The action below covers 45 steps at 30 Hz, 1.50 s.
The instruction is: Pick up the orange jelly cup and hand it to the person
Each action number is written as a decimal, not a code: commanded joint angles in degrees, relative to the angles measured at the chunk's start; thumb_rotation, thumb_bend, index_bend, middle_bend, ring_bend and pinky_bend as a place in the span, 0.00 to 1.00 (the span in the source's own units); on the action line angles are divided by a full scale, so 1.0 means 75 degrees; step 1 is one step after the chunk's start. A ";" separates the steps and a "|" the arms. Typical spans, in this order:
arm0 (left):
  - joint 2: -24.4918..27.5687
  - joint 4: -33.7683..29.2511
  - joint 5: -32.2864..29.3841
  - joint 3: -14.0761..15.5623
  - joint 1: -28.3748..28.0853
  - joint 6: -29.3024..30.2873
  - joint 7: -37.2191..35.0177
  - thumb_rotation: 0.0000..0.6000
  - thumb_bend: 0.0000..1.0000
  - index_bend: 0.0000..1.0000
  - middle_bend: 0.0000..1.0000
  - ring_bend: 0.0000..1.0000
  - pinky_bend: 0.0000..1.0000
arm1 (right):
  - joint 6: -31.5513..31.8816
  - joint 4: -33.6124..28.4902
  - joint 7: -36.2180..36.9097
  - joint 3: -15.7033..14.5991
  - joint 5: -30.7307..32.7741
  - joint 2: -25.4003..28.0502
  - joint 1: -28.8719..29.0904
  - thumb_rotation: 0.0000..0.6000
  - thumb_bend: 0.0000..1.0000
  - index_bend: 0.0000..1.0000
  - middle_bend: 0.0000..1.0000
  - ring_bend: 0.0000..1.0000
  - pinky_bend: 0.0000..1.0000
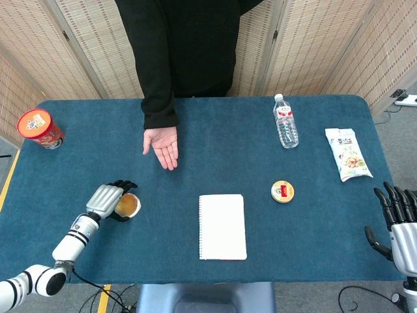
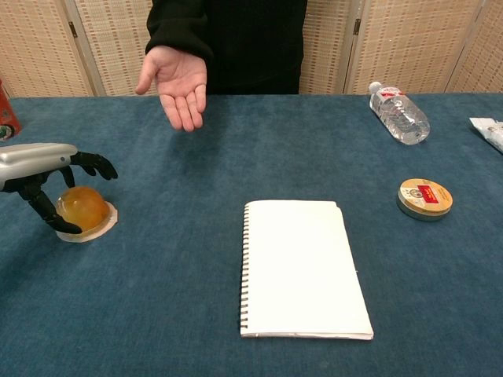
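Note:
The orange jelly cup (image 1: 129,206) (image 2: 82,210) sits dome up on the blue table, front left. My left hand (image 1: 109,199) (image 2: 45,168) arches over it from the left, fingers spread above the dome and the thumb down by its near-left side; no grip shows. The person's hand (image 1: 163,145) (image 2: 174,80) is held out palm up, beyond the cup and a little to its right. My right hand (image 1: 399,225) stands with fingers apart and empty at the table's front right corner, seen only in the head view.
A white spiral notebook (image 1: 223,226) (image 2: 302,267) lies front centre. A small round tin (image 1: 282,191) (image 2: 424,198) is to its right. A water bottle (image 1: 285,122) and a snack bag (image 1: 347,153) lie at the back right, a red noodle cup (image 1: 40,128) back left.

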 commanded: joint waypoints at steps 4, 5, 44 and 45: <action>-0.0172 0.0553 0.0064 0.0154 -0.0045 -0.0032 -0.0414 1.00 0.13 0.31 0.34 0.25 0.37 | 0.0000 -0.0003 -0.0057 0.0022 0.0004 -0.0022 -0.0007 1.00 0.29 0.00 0.00 0.00 0.00; -0.0198 0.0610 0.0104 0.0177 -0.0024 0.0016 -0.0475 1.00 0.13 0.33 0.36 0.26 0.38 | -0.0001 -0.0001 -0.0074 0.0024 0.0001 -0.0030 -0.0008 1.00 0.29 0.00 0.00 0.00 0.00; 0.2326 -0.5576 -0.3476 -0.1668 -0.1158 0.2647 0.4396 1.00 0.16 0.56 0.73 0.52 0.64 | -0.0043 0.0165 0.0693 -0.0268 -0.0578 0.0298 0.0014 1.00 0.29 0.00 0.00 0.00 0.00; 0.2266 -0.5386 -0.3638 -0.1710 -0.1322 0.2493 0.4394 1.00 0.16 0.56 0.73 0.52 0.64 | -0.0063 0.0166 0.0690 -0.0255 -0.0545 0.0299 0.0021 1.00 0.29 0.00 0.00 0.00 0.00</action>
